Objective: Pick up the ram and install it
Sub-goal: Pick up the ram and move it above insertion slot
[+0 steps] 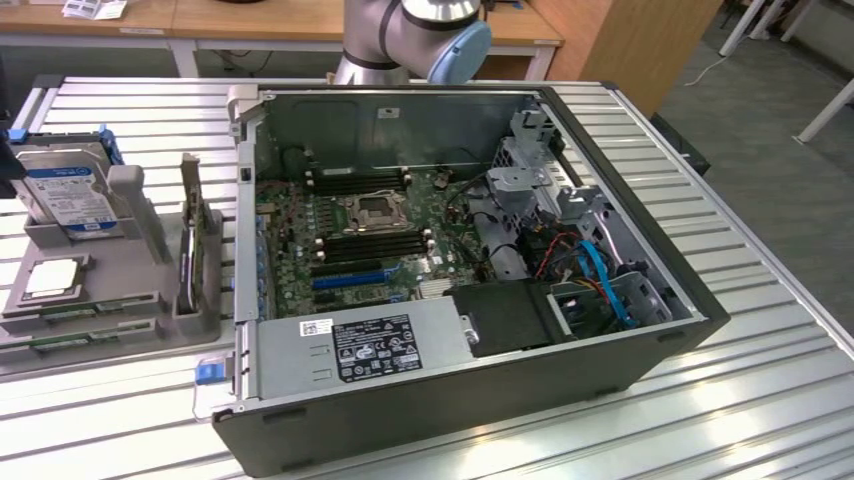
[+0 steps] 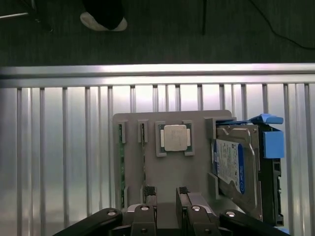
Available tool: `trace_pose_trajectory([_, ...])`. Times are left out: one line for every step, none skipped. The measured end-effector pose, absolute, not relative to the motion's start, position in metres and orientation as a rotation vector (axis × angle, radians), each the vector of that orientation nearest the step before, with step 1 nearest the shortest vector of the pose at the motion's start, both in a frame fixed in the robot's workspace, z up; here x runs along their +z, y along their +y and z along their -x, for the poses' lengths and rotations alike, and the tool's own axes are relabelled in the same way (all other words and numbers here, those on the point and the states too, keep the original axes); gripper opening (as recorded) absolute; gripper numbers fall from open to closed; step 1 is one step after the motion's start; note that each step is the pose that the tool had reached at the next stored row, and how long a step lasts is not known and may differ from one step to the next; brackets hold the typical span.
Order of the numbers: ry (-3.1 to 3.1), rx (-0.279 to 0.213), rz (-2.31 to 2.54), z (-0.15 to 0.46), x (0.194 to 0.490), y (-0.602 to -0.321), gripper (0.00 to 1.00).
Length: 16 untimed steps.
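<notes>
Well, my jaws hang spread, empty, over the grey holder (image 2: pixel 167 172); ram (image 2: pixel 120 162) sits along its edge; hard drive (image 2: pixel 229 164) label unreadable.

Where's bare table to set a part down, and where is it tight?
Bare slats: the table on the exterior view's right of the computer case, and that view's lower-left corner below the grey holder. Tight: the holder, carrying hard drive, processor and ram.

No wording could be read. The hard drive (image 1: pixel 74 195) carried a blue-and-white label (image 1: pixel 70 190) whose print was too fine to make out. So were the black label (image 1: pixel 378 350) and white barcode sticker (image 1: pixel 318 327) on the power supply (image 1: pixel 287 368) in a corner of the open case (image 1: pixel 534 400).
</notes>
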State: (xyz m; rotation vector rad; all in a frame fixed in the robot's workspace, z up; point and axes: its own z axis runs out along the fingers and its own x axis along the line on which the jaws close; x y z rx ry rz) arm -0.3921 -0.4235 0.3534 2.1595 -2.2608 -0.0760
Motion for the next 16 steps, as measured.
trace_pose_trajectory([-2.261,-0.076,-2.159,0.392,0.352,-0.423,0.29])
trace_pose_trajectory([-2.261,-0.076,-2.159,0.392,0.351,-0.423,0.29])
trace_pose_trajectory([-2.261,-0.076,-2.159,0.392,0.35,-0.423,0.29])
trace_pose_trajectory([-2.261,-0.076,-2.159,0.392,0.349,-0.423,0.29])
trace_pose_trajectory([-2.261,-0.076,-2.159,0.392,0.348,-0.423,0.29])
trace_pose_trajectory([-2.261,-0.076,-2.16,0.392,0.347,-0.423,0.29])
trace_pose_trajectory([-2.261,-0.076,-2.16,0.392,0.346,-0.423,0.29])
trace_pose_trajectory([-2.261,-0.076,-2.16,0.392,0.345,-0.423,0.29])
trace_pose_trajectory([-2.261,-0.076,-2.16,0.392,0.344,-0.423,0.29])
trace_pose_trajectory([-2.261,-0.076,-2.16,0.392,0.343,-0.423,0.29])
trace_pose_trajectory([-2.261,-0.076,-2.16,0.392,0.342,-0.423,0.29])
trace_pose_trajectory([-2.261,-0.076,-2.16,0.392,0.342,-0.423,0.29])
trace_pose_trajectory([-2.261,-0.076,-2.16,0.392,0.341,-0.423,0.29])
trace_pose_trajectory([-2.261,-0.076,-2.16,0.392,0.34,-0.423,0.29])
trace_pose_trajectory([-2.26,-0.076,-2.16,0.392,0.339,-0.423,0.29])
trace_pose_trajectory([-2.26,-0.076,-2.16,0.392,0.337,-0.423,0.29])
